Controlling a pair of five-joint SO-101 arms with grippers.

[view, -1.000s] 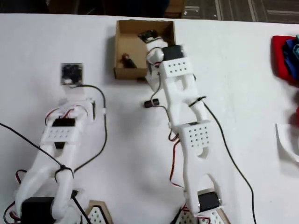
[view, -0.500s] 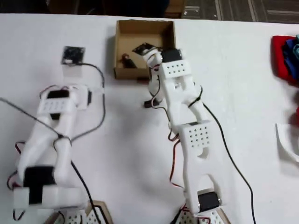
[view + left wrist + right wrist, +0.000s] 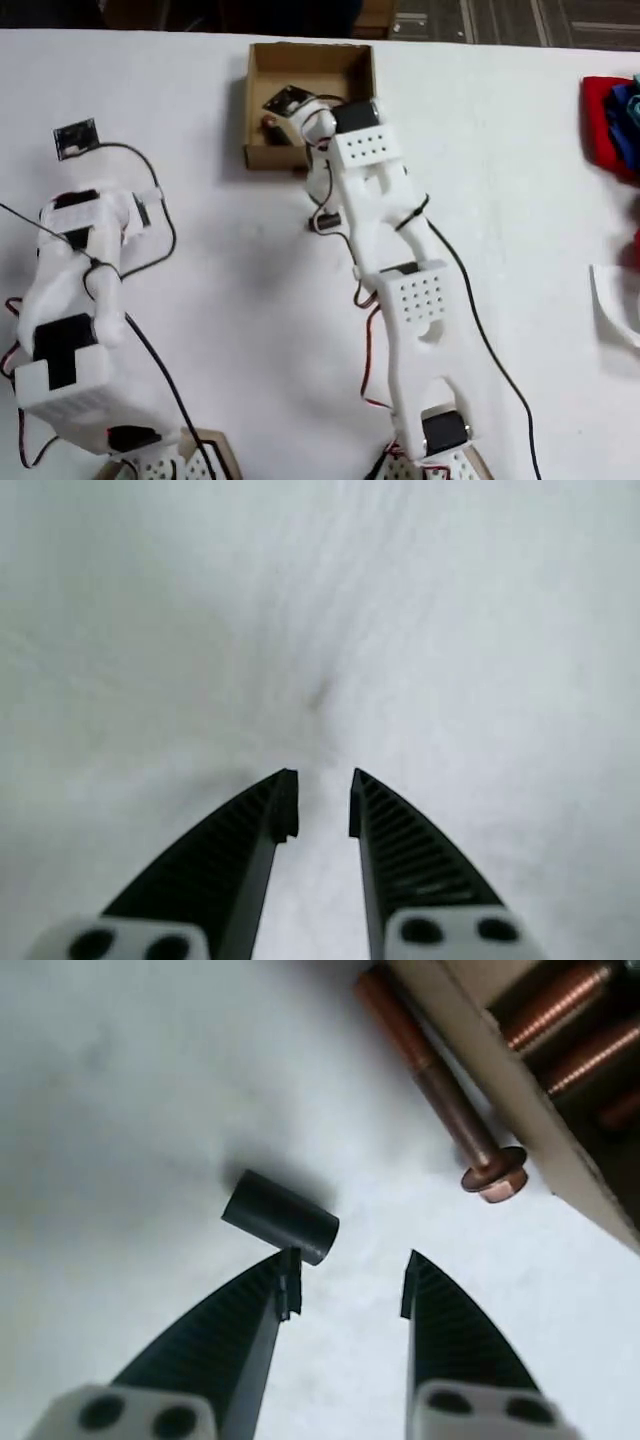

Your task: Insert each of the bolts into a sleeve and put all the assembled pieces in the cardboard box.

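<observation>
The cardboard box (image 3: 258,95) stands at the back centre with a dark piece (image 3: 270,127) in it. In the right wrist view, several copper bolts (image 3: 560,1000) lie behind its wall (image 3: 500,1085), and one copper bolt (image 3: 440,1100) rests on the table outside, along that wall. A black sleeve (image 3: 280,1217) lies on its side on the table, just ahead of one fingertip of my right gripper (image 3: 350,1285), which is open and holds nothing. The sleeve (image 3: 322,222) peeks out beside the right arm (image 3: 375,200). My left gripper (image 3: 320,805) hovers over bare table, slightly open, nothing between its fingers.
The left arm (image 3: 75,260) is folded back at the table's left side, its cable trailing beside it. A red cloth (image 3: 610,115) and a white object (image 3: 615,305) lie at the right edge. The table's far edge runs just behind the box.
The left arm has swung left and drawn back from the middle of the table. The right arm's wrist has shifted a little to the left at the box's front.
</observation>
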